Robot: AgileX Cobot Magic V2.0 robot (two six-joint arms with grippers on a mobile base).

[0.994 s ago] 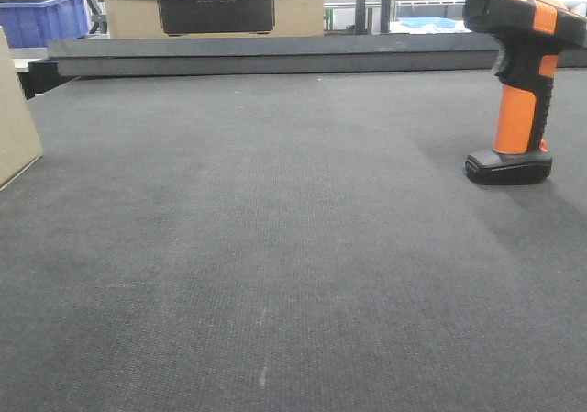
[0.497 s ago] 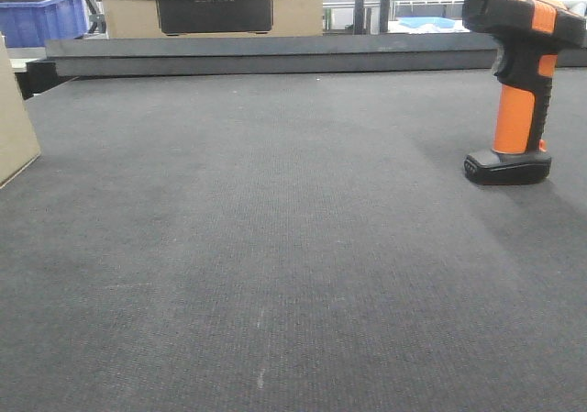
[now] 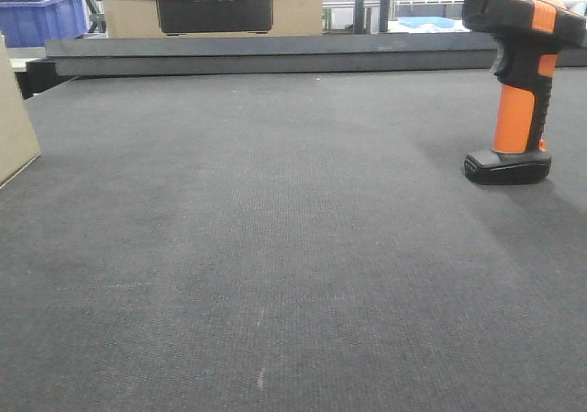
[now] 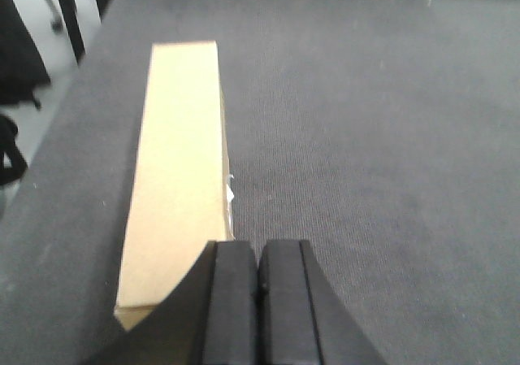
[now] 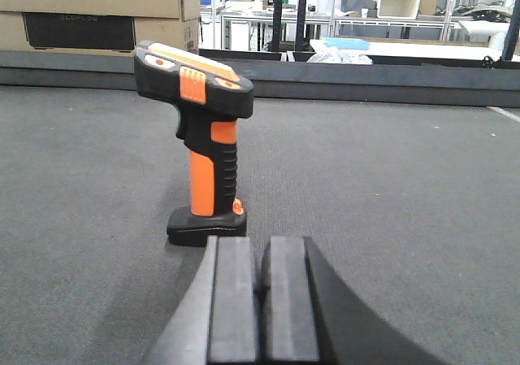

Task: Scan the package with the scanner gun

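Orange-handled scanner gun (image 3: pixel 519 91) stood upright near the right edge of the table (image 3: pixel 275 247), unmoved since a second before. The package (image 4: pixel 179 178) lay along the left edge. Left pincer (image 4: pixel 258 300) and right pincer (image 5: pixel 262 300) were clenched on nothing, so no grasp had begun.
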